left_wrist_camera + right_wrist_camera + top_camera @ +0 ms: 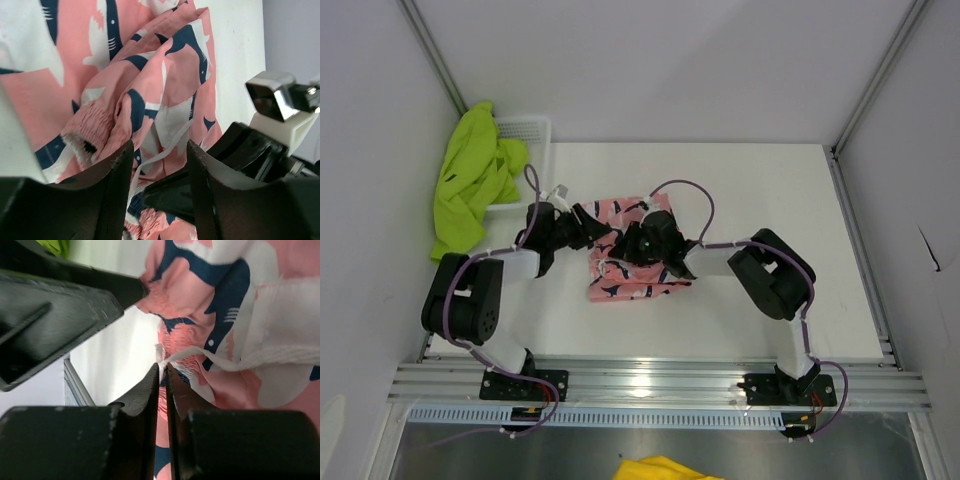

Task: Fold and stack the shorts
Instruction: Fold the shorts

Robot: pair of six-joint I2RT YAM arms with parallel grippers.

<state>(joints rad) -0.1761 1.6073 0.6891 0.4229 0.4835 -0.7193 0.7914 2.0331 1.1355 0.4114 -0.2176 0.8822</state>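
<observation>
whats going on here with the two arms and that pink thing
Both arms are working on the pink shorts, which lie crumpled in the middle of the table. The right gripper is closed at the waistband, apparently pinching the white drawstring, while the left gripper is open over the bunched fabric. The green shorts hang over the white basket at the back left, so nothing is folded or stacked yet.

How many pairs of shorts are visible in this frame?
2. The pink shorts lie crumpled at the middle of the table; the lime green shorts hang over the basket at far left. Yellow fabric at the bottom edge is too cut off to identify.
</observation>
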